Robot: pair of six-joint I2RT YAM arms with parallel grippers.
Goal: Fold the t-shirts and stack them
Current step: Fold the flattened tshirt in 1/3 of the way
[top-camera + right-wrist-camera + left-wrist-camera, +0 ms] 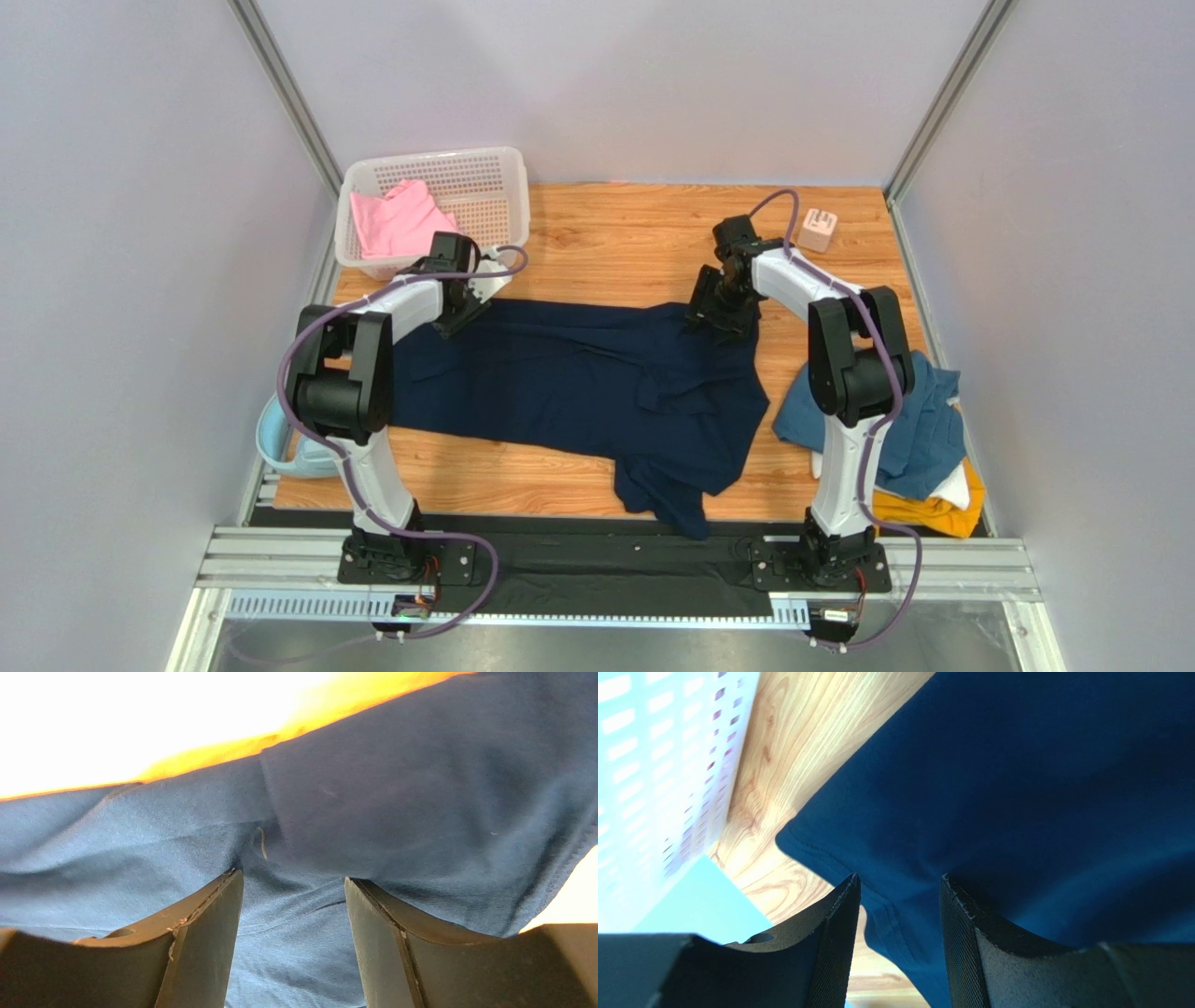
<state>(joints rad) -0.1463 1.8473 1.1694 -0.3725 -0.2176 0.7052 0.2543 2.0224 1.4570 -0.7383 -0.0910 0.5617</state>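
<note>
Left gripper and right gripper both stand open, each straddling navy cloth without pinching it. Across the middle of the counter sprawls the navy t-shirt, rumpled toward the near edge. Heaped at the right edge lie the teal t-shirt, mustard t-shirt and white t-shirt. At the far left corner, a basket holds the pink t-shirt.

Bench: wood-grain top.
Middle: navy tee lay spread from left to right, bunched toward the near edge on the right.
Far left corner: white basket.
Far right corner: small cube.
Right edge: teal tee lay heaped over white tee and mustard tee.
Left edge: pale blue item, partly hidden.
</note>
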